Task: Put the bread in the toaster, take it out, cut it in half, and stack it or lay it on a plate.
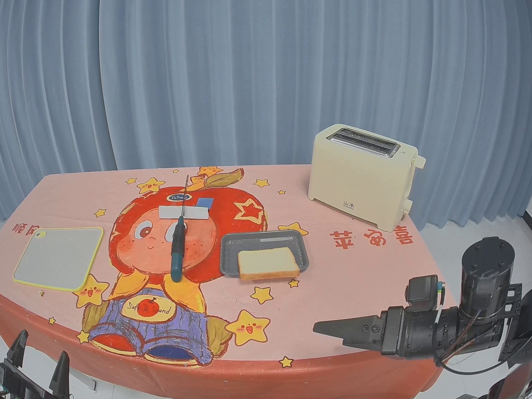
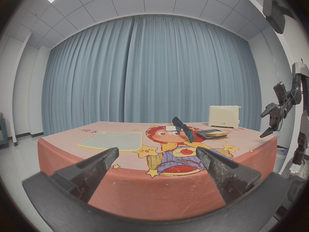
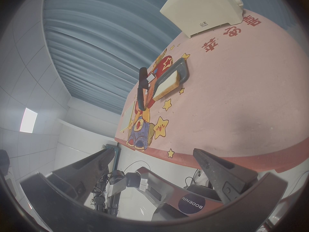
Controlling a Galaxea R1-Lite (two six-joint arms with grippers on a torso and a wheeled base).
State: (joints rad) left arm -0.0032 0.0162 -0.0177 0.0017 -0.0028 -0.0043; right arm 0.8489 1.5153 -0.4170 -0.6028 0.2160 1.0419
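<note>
A slice of bread (image 1: 268, 263) lies at the near end of a grey tray (image 1: 260, 240) in the middle of the table. The cream toaster (image 1: 360, 173) stands at the back right, both slots empty. A teal-handled knife (image 1: 178, 245) rests with its blade across a white holder (image 1: 191, 213). My right gripper (image 1: 332, 328) hovers open over the table's front right edge, well short of the bread (image 3: 166, 85) and the toaster (image 3: 202, 7). My left gripper (image 2: 157, 165) is open in front of the front left edge, facing the table.
A grey cutting board with a yellow-green rim (image 1: 59, 257) lies at the left. The tablecloth (image 1: 343, 284) is bare between the tray and the toaster. A blue curtain hangs behind the table.
</note>
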